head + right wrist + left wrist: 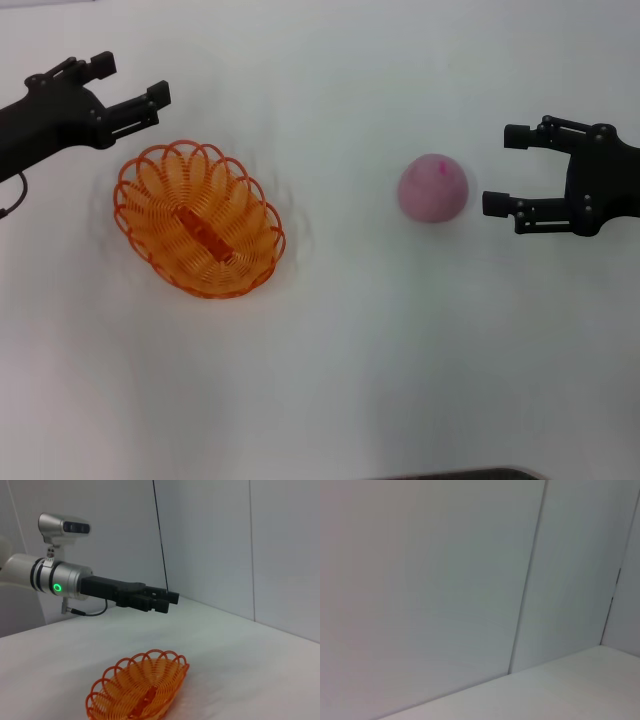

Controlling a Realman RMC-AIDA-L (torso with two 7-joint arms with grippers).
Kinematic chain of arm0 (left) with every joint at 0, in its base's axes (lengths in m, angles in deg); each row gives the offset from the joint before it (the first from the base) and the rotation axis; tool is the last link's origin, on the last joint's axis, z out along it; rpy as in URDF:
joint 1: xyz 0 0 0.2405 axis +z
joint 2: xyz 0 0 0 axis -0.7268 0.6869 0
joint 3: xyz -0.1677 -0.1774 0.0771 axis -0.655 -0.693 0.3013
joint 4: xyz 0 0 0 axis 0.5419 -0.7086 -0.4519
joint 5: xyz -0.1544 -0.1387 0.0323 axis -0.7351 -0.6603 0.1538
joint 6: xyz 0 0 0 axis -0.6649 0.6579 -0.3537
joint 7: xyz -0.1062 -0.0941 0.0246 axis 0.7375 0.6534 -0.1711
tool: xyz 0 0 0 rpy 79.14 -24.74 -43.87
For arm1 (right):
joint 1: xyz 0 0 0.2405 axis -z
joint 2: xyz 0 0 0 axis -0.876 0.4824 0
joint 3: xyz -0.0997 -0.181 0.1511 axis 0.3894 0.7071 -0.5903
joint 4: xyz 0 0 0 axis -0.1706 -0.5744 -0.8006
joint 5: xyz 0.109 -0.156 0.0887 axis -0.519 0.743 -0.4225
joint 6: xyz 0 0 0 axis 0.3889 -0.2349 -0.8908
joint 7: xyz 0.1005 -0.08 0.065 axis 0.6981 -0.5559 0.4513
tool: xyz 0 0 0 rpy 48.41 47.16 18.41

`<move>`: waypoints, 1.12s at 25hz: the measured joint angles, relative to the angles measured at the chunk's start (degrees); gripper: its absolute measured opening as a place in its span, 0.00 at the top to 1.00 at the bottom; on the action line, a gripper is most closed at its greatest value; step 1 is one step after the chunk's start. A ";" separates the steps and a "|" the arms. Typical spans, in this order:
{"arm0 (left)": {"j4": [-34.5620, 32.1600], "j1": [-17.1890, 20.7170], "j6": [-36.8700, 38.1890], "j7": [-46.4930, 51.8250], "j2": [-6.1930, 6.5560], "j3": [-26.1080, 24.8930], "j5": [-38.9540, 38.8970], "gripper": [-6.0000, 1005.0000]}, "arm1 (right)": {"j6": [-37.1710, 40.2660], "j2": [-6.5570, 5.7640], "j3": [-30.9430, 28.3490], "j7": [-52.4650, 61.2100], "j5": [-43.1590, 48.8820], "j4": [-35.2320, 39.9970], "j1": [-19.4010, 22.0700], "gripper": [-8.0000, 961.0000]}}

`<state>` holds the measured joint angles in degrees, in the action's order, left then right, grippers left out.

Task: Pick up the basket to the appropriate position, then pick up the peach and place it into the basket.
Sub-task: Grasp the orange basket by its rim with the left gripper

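The orange wire basket (198, 220) sits on the white table at left of centre; it also shows in the right wrist view (140, 690). My left gripper (132, 82) is open and empty, hovering just behind the basket's far left rim, apart from it; it shows in the right wrist view too (162, 601). The pink peach (433, 187) rests on the table at right of centre. My right gripper (502, 169) is open and empty, just right of the peach, not touching it. The left wrist view shows only wall and table.
The white table (330, 380) stretches around both objects. White wall panels (470, 580) stand behind the table. A dark edge (470, 474) shows at the table's near rim.
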<state>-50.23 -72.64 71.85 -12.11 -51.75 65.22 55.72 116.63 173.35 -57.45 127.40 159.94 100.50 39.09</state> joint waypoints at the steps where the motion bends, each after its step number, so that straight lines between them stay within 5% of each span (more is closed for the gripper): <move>1: -0.10 -0.22 -0.04 0.47 0.05 0.02 0.04 0.14 | -0.02 0.00 0.00 0.00 0.00 0.00 -0.02 0.02; 11: -12.31 -0.76 -2.95 20.09 0.30 7.98 8.57 0.15 | -0.07 0.00 0.00 0.01 0.00 -0.09 -0.17 0.02; 19: -24.24 -5.41 -2.31 46.70 0.73 14.64 33.16 0.15 | -0.06 0.00 0.00 -0.10 0.01 -0.10 -0.16 0.02; 28: -25.85 -15.22 7.83 63.32 1.51 18.46 55.44 0.16 | -0.65 0.00 0.00 -0.53 0.01 -0.70 -0.22 0.02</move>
<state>-76.07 -87.86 79.68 51.20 -50.24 83.68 111.17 115.99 173.35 -57.44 126.87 159.95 99.80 38.87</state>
